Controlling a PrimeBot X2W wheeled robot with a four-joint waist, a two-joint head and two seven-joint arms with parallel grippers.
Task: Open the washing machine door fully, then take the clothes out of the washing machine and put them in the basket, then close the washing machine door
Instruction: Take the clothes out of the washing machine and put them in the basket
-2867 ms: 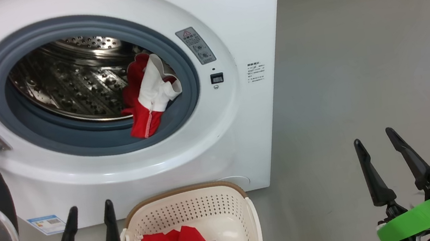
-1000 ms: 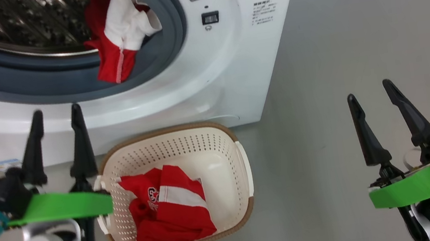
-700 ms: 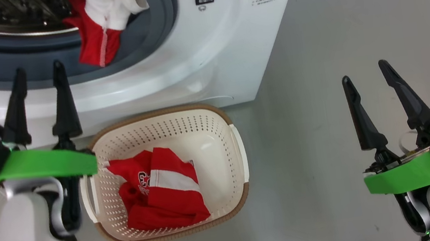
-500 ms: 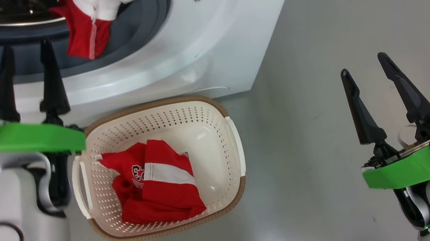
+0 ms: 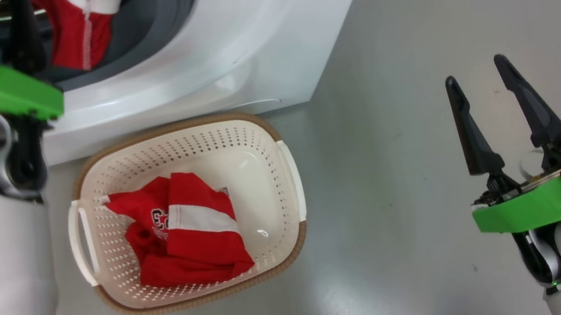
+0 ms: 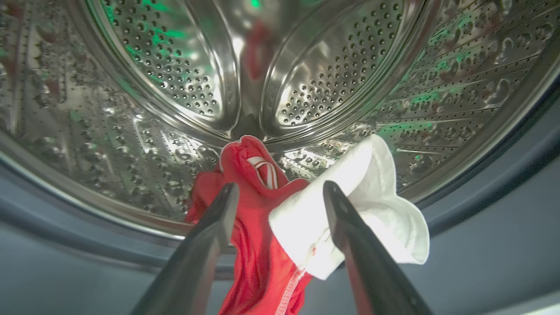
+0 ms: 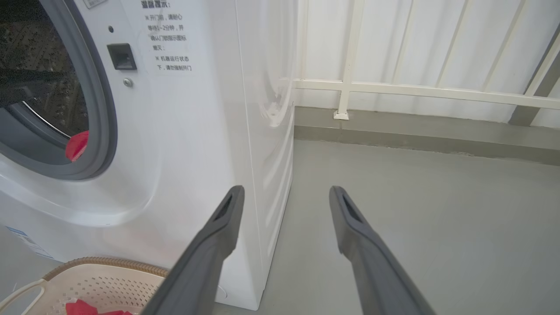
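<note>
Left gripper [image 6: 281, 186]: jaws spread, at the washing machine [image 5: 220, 39] opening in the upper left of the head view. In the wrist view they frame a red and white garment [image 6: 258, 253] hanging over the drum lip; contact cannot be told. Right gripper [image 5: 475, 71]: jaws spread and empty, lower right, above the floor [image 5: 398, 174]. Basket [image 5: 172, 126]: centre left, holding a second red garment [image 5: 187, 236].

Bright, even light. Soft glare pools on the grey floor [image 5: 343, 291]. Green glints and white highlights speckle the steel drum [image 6: 175, 65], bowed at its edges; the fingers [image 6: 197, 262] of my left tool [image 6: 280, 192] look soft.
</note>
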